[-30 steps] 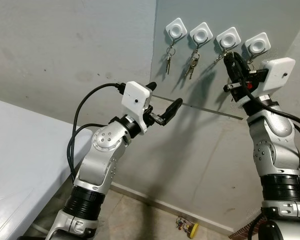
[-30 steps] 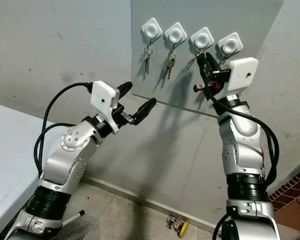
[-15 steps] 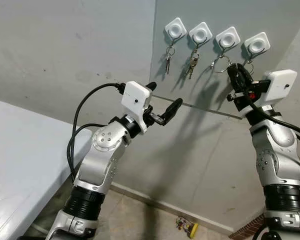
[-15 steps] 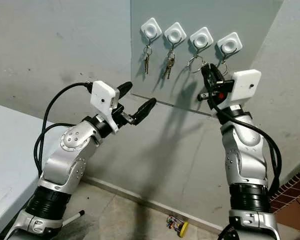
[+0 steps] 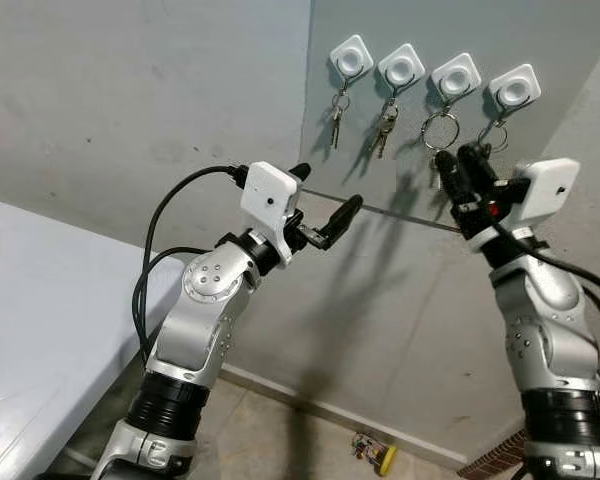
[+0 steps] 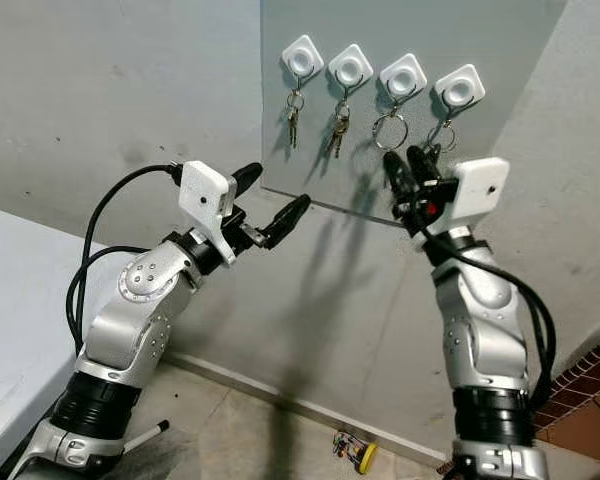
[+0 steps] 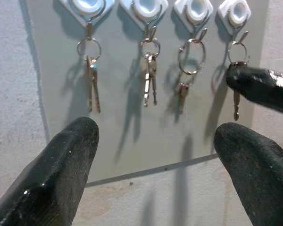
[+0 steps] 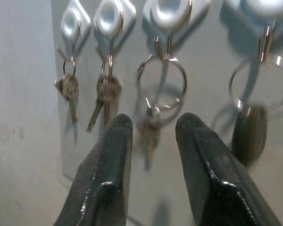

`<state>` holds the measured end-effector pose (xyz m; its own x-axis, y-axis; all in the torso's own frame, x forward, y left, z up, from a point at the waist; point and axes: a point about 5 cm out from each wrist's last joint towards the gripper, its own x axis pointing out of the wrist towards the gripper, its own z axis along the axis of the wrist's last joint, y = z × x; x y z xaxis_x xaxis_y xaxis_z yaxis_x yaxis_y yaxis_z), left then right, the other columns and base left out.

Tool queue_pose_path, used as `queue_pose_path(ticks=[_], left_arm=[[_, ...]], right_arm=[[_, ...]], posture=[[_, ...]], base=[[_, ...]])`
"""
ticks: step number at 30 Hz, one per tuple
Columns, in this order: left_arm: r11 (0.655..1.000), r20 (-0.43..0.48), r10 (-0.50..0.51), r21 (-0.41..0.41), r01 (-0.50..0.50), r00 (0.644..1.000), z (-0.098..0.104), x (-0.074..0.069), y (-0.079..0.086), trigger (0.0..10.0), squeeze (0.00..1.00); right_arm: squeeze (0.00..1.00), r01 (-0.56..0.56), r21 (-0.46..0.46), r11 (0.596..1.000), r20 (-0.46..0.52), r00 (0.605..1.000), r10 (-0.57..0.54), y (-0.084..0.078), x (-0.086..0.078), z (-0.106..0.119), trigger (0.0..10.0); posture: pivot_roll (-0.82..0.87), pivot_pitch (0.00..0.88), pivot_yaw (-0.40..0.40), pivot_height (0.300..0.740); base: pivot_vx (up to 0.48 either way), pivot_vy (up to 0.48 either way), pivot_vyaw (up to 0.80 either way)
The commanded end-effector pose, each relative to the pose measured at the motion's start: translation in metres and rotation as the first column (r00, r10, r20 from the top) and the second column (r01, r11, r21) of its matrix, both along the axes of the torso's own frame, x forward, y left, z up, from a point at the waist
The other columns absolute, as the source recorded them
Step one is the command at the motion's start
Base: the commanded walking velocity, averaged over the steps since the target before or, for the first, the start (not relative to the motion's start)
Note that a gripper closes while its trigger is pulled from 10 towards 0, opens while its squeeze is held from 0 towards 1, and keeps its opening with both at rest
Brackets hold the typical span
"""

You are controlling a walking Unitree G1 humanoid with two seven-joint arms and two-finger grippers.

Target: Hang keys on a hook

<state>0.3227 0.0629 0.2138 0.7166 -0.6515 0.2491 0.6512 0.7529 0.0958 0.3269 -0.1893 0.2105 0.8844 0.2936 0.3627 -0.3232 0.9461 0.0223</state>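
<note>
Four white hooks are fixed in a row on a grey panel on the wall, and a set of keys hangs from each. The third hook carries a large key ring with a key dangling below it. My right gripper is open and empty, just below the third and fourth hooks, a little off the panel. Its fingertips point at the hanging ring. My left gripper is raised to the lower left of the panel, open and empty.
A white table top lies at the left. On the floor by the skirting lies a small yellow object. Brickwork shows at the lower right. The fourth hook's key hangs close to my right gripper's finger.
My right gripper has let go of the key ring at the third hook and drawn back downward, now open. The ring has settled to hang straight. The left arm stayed put.
</note>
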Motion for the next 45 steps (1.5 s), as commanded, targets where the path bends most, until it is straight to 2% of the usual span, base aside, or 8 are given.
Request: queue_pose_path(ticks=[1,11,19,25,27,36,38,45], left_arm=[[0.999,-0.035,0.036,0.013,-0.036,0.999,-0.011,0.002,0.005,10.0,0.0],[0.986,-0.127,0.142,0.108,-0.129,0.982,-0.057,0.006,0.015,10.0,0.0],[0.937,-0.231,0.311,0.235,-0.257,0.922,-0.122,0.005,0.034,10.0,0.0],[0.921,-0.328,0.346,0.297,-0.252,0.879,-0.162,-0.007,0.042,10.0,0.0],[0.908,-0.361,0.37,0.337,-0.25,0.856,-0.179,-0.013,0.041,10.0,0.0],[0.884,-0.45,0.404,0.417,-0.213,0.796,-0.212,-0.033,0.041,10.0,0.0],[0.854,-0.434,0.401,0.497,-0.157,0.807,-0.222,-0.042,0.042,10.0,0.0],[0.836,-0.555,0.455,0.537,-0.118,0.697,-0.248,-0.065,0.053,10.0,0.0]], right_arm=[[1.0,-0.006,0.002,1.0,-0.004,1.0,0.006,0.004,-0.004,-0.002,10.0],[1.0,0.02,0.011,1.0,-0.134,0.991,-0.018,0.01,-0.014,-0.049,10.0],[1.0,0.089,-0.043,0.995,-0.333,0.938,-0.098,0.007,-0.03,-0.119,10.0],[1.0,0.111,-0.059,0.992,-0.491,0.862,-0.125,0.008,-0.047,-0.17,10.0],[1.0,0.128,-0.085,0.988,-0.576,0.803,-0.154,0.009,-0.058,-0.197,10.0],[1.0,0.171,-0.136,0.976,-0.721,0.658,-0.216,0.006,-0.089,-0.242,10.0],[1.0,0.175,-0.15,0.973,-0.746,0.625,-0.227,0.005,-0.096,-0.25,10.0],[1.0,0.185,-0.196,0.963,-0.832,0.488,-0.263,0.0,-0.129,-0.275,10.0]], posture=[[-0.1,0.023,-0.038,0.74],[-0.11,0.016,-0.033,0.74],[-0.12,0.002,-0.028,0.74],[-0.12,0.0,-0.024,0.74],[-0.12,0.0,-0.022,0.74],[-0.13,0.0,-0.009,0.74],[-0.13,0.0,-0.008,0.74],[-0.13,0.0,-0.001,0.74]], base=[[0.0,0.0,0.0],[0.0,0.0,0.0],[0.0,0.0,0.0],[0.0,0.0,0.0],[0.0,0.0,0.0],[0.0,0.0,0.0],[0.0,0.0,0.0],[0.0,0.0,0.0]])
